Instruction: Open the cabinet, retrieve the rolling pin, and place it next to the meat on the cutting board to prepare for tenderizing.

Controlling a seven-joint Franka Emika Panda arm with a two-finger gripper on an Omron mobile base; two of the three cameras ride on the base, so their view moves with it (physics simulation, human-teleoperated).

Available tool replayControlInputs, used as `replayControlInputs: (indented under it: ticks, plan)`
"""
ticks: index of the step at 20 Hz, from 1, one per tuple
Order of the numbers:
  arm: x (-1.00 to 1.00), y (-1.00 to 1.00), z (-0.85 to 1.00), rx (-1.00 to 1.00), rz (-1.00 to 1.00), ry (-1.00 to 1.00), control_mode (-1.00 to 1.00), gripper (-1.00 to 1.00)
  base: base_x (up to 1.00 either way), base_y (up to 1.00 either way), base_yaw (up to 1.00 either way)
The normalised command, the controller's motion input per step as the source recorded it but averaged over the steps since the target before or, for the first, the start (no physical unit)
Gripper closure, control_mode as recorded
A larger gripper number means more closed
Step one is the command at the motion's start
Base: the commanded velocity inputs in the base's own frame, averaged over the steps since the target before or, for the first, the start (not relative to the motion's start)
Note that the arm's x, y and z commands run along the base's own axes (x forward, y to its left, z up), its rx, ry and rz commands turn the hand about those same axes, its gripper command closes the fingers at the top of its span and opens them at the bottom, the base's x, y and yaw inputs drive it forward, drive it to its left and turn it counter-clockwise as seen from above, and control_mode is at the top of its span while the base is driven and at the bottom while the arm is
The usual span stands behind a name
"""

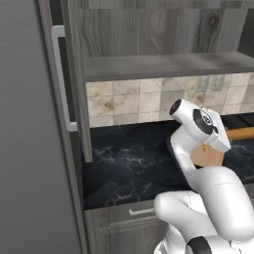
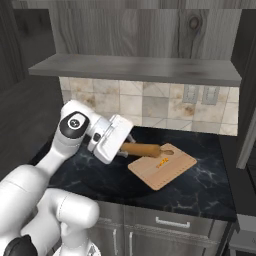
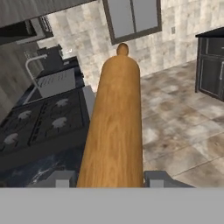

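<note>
The orange-brown rolling pin (image 2: pixel 142 149) hangs level just above the black counter, with my gripper (image 2: pixel 122 148) shut on its left end. Its far end reaches over the back edge of the light tan cutting board (image 2: pixel 162 172). On that board lies a small yellowish piece of meat (image 2: pixel 162 163). In the hand view the rolling pin (image 3: pixel 116 122) runs straight out between my fingertips (image 3: pixel 159 178). From the left side, a stub of the pin (image 1: pixel 241 133) and a corner of the board (image 1: pixel 208 156) show behind my wrist. The cabinet (image 2: pixel 135 67) overhead stands open, its left door (image 1: pixel 30 149) swung out.
The open left door with its silver bar handle (image 1: pixel 59 74) stands close to my left. The right door's edge (image 2: pixel 247 125) hangs at the far right. Grey drawer fronts (image 2: pixel 170 222) run under the marbled counter (image 2: pixel 100 175). A stove (image 3: pixel 39 118) lies beyond the pin.
</note>
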Motion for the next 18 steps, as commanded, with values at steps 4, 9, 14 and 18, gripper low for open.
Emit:
replayControlInputs:
  ticks: [4, 9, 14, 18]
  plan:
    - [0.2, -0.29, -0.55, 0.01, 0.03, 0.08, -1.0, 1.0, 0.0, 0.0, 0.0]
    - [0.24, -0.24, -0.5, 0.02, 0.06, 0.04, -1.0, 1.0, 0.0, 0.0, 0.0]
    - [0.31, -0.06, -0.44, 0.02, 0.11, 0.03, -1.0, 1.0, 0.0, 0.0, 0.0]
    - [0.35, -0.01, -0.4, 0.02, 0.15, 0.05, -1.0, 1.0, 0.0, 0.0, 0.0]
